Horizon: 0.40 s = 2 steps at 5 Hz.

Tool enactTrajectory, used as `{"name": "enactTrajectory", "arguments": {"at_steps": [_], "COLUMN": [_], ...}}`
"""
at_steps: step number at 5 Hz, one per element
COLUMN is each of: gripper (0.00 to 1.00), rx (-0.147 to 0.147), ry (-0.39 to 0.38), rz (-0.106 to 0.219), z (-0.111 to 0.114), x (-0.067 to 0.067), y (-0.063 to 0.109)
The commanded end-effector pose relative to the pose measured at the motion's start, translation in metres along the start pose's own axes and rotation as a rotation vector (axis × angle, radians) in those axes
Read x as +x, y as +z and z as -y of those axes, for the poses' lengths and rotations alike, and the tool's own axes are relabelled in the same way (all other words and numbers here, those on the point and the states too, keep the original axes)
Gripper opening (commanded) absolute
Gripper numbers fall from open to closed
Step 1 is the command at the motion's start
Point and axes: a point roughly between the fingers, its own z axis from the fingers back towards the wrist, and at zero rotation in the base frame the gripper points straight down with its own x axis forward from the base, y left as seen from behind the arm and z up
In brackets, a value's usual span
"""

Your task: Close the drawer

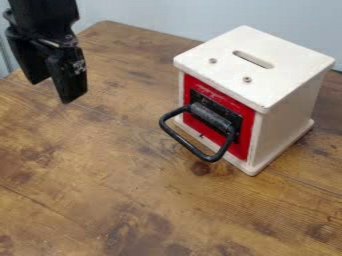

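Camera view shows the hand (54, 85) open, well left of the drawer (214, 112), which is shut in the cabinet (274, 80) on the worktop (94, 190), its red front flush.

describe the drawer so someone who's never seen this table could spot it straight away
On the wooden table, look right to the cream-white boxy cabinet with a slot in its top. The drawer sits in the red face toward the table's middle, fully closed. Its large black loop handle, resting toward the tabletop, marks it out.
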Motion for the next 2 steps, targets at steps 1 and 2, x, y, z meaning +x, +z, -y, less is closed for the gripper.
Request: {"name": "enactTrajectory", "arguments": {"at_steps": [1,2], "gripper": [1.00,1.00], "rx": [0.014,0.016], "ry": [-0.037,-0.071], "rz": [0.047,0.049], "z": [-0.0129,-0.0132], "x": [0.0045,0.0063], "y": [0.0162,0.0174]}}
